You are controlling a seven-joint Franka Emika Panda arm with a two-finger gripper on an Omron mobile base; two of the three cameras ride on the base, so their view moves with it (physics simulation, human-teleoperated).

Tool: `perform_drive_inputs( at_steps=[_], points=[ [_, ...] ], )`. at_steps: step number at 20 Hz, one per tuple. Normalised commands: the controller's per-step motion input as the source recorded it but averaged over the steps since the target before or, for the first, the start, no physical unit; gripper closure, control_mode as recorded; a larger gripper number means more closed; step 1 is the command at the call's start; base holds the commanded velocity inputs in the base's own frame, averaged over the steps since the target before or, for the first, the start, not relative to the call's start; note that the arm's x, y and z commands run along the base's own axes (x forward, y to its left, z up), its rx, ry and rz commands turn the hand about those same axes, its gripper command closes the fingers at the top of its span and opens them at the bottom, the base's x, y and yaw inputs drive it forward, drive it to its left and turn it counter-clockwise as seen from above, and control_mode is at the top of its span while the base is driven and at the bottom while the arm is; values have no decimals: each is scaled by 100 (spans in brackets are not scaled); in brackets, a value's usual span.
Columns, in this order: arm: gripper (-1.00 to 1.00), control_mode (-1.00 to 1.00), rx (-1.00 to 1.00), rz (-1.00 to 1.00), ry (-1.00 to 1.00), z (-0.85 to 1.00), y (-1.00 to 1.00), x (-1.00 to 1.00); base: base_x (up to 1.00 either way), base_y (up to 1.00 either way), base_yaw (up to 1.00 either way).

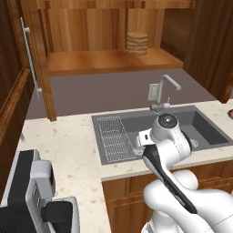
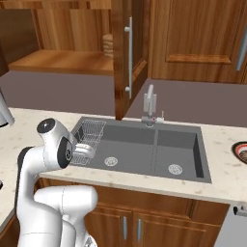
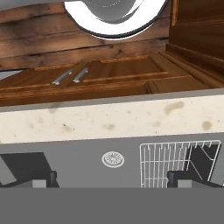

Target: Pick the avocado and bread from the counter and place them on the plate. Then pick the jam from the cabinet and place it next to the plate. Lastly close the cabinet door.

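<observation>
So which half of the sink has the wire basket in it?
The left half of the sink, nearest the gripper. The wire basket sits there; the right half holds none.

place: kitchen | signs: grey sink (image 2: 144, 149), faucet (image 1: 164, 91), stone counter (image 1: 63, 145), wood cabinet (image 2: 202, 38)

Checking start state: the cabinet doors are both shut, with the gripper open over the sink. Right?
Not quite. The cabinet door stands open, as the right base view shows; a stack of something sits on the shelf inside. The gripper is open over the sink, as said.
</observation>
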Motion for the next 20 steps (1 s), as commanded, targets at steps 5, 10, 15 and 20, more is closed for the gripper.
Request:
perform_drive_inputs(
  at_steps=[5, 10, 15, 20],
  points=[
    [-100, 100, 0, 0, 0, 0, 0, 0, 0, 15, 0],
    [-100, 100, 0, 0, 0, 0, 0, 0, 0, 4, 0],
    [-100, 100, 0, 0, 0, 0, 0, 0, 0, 0, 0],
    [-100, 100, 0, 0, 0, 0, 0, 0, -15, 0, 1]
  ],
)
